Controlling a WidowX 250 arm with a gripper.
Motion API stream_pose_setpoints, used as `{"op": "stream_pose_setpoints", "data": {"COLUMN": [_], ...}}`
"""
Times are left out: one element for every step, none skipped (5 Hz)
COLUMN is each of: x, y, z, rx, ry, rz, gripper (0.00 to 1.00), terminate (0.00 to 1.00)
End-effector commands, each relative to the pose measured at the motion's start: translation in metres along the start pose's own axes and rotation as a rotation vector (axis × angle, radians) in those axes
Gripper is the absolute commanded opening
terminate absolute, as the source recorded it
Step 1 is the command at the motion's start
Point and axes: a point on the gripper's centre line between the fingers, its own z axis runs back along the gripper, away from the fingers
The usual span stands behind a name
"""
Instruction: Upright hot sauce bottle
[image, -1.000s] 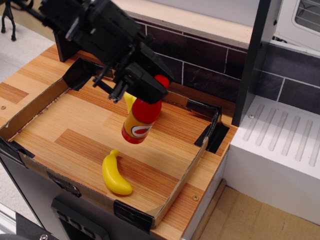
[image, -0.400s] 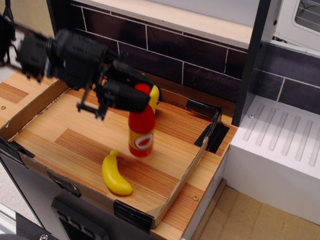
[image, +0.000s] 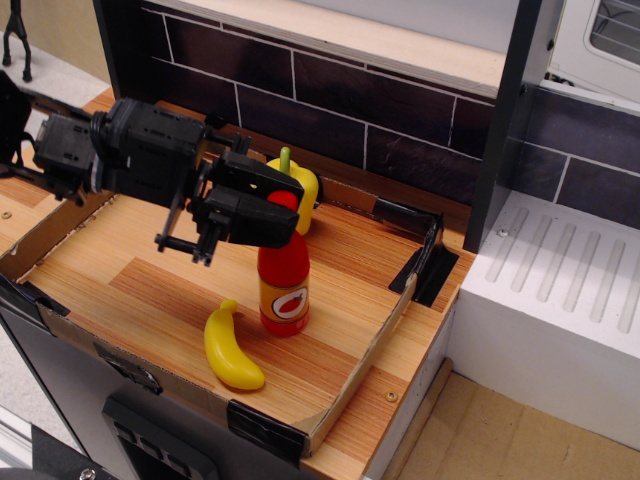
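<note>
A second ago the bottle (image: 284, 285) hung tilted in my claw (image: 262, 207) above the board; now it stands upright just below my claw, its base on the tray (image: 150, 280), right of the banana (image: 230, 348). I judge the uprighting nearly done, with only letting go left. My claw covers the bottle's neck, so I cannot tell whether I am clamped on it or have let go. The pepper (image: 300, 180) behind my claw is half hidden.
</note>
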Motion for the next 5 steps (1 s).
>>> {"op": "stream_pose_setpoints", "data": {"x": [0.002,0.01,0.021,0.048,0.073], "y": [-0.004,-0.003,-0.001,-0.002,0.004], "z": [0.0,0.004,0.009,0.019,0.033], "rx": [0.016,0.047,0.069,0.094,0.146], "ry": [0.024,0.028,0.046,0.047,0.133], "rz": [-0.012,0.005,0.015,0.042,0.09], "gripper": [1.0,1.0,1.0,1.0,1.0], "terminate": [0.0,0.0,0.0,0.0,0.0]}}
